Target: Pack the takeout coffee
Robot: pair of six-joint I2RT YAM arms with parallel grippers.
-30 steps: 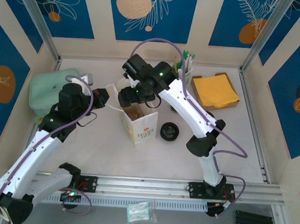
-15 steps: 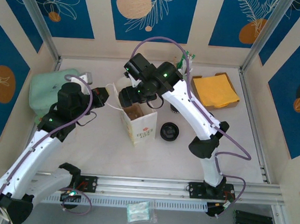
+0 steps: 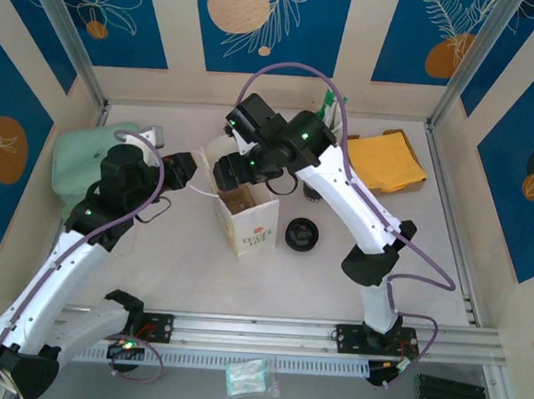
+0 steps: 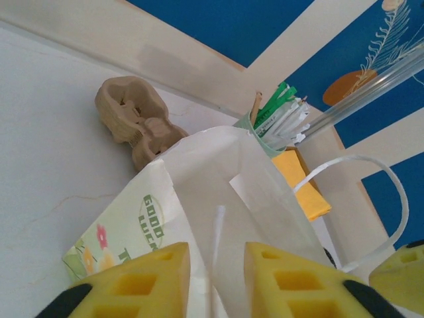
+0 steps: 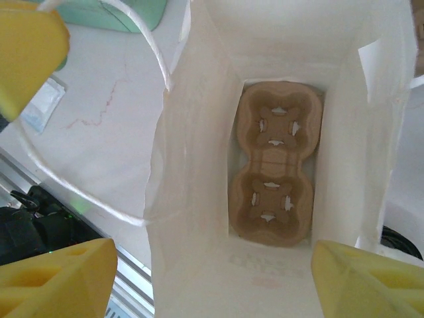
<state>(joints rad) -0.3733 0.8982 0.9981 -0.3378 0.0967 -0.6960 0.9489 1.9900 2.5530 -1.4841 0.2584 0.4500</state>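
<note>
Tabletop (image 3: 197, 268): left gripper (image 4: 216, 278) slightly parted astride bag handle (image 4: 216, 228), contact unclear; right gripper (image 5: 212, 278) wide, empty, over bag (image 5: 199, 199).

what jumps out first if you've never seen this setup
The open white paper bag at the table's middle stands out, a brown cardboard cup carrier lying at its bottom. The right gripper hangs open over its mouth, and the left gripper is at the bag's left rim. Bright yellow napkins sit at the back right.
</note>
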